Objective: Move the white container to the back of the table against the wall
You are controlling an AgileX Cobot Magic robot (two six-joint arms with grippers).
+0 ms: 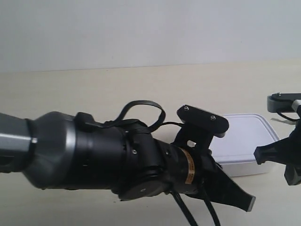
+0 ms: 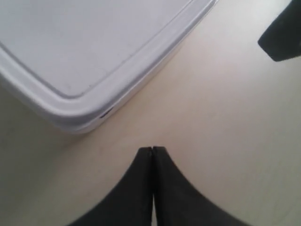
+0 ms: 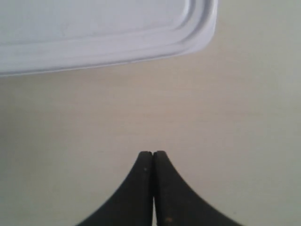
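The white container (image 1: 248,137) lies lidded on the table (image 1: 94,89) toward the right, well short of the wall (image 1: 141,28). The arm at the exterior view's left reaches across the front, and its black gripper (image 1: 248,203) ends just in front of the box. In the left wrist view my left gripper (image 2: 152,149) is shut and empty, a short gap from a rounded corner of the container (image 2: 89,52). My right gripper (image 3: 153,152) is also shut and empty, over bare table beside the container (image 3: 103,28). The jaw tips touch in both wrist views.
The arm at the exterior view's right (image 1: 282,155) sits at the frame edge beside the box's right end. Its dark finger tip (image 2: 282,35) shows in the left wrist view. The left arm's bulky body (image 1: 94,150) and cables hide the front table.
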